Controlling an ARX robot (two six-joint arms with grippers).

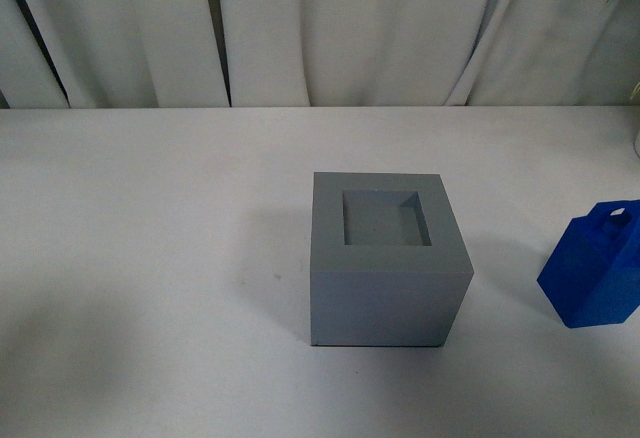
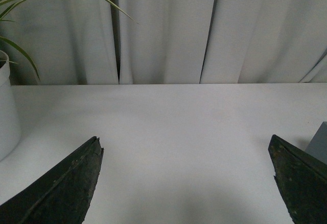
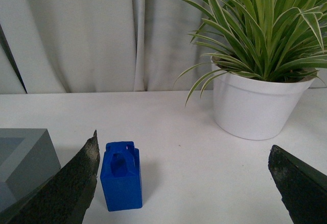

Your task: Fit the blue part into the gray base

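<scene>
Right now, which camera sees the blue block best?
The right wrist view: the blue part shows whole, standing upright, loop handle on top. The front view clips it at the picture's edge. The left wrist view misses it entirely.

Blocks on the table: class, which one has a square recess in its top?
The gray base, the wider cube; the blue part carries a loop handle instead.
</scene>
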